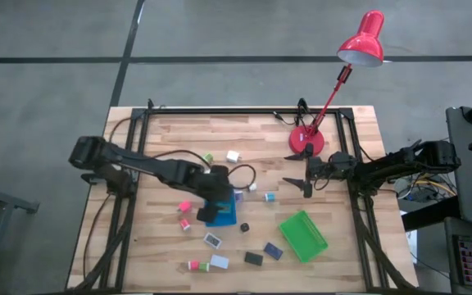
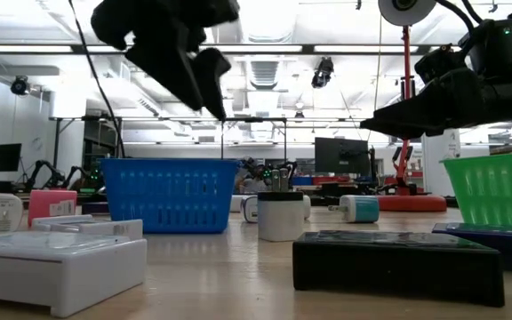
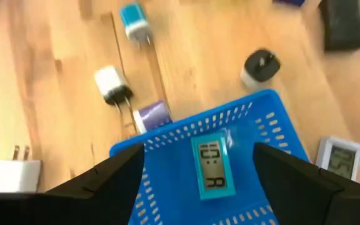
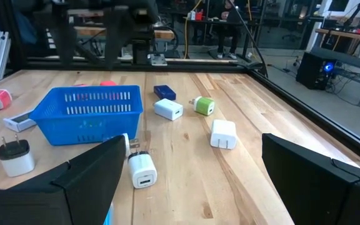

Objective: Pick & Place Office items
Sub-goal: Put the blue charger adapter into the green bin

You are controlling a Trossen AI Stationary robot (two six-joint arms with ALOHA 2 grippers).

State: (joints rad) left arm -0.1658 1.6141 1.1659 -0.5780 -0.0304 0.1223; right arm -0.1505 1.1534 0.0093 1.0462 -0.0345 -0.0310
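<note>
Left gripper (image 3: 199, 165) is hanging wide open and empty over the blue tray (image 3: 167, 134) near the tabletop's middle. The left wrist view is showing the small clock (image 3: 214, 167) lying inside it. Right gripper (image 4: 189, 181) is waiting open and empty by the right edge.

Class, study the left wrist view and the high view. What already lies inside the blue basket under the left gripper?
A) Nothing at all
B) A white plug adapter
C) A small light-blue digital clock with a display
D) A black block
C: the left wrist view shows a light-blue digital clock lying face up inside the blue basket, with the open left gripper above it; the white adapter lies outside on the table.
</note>
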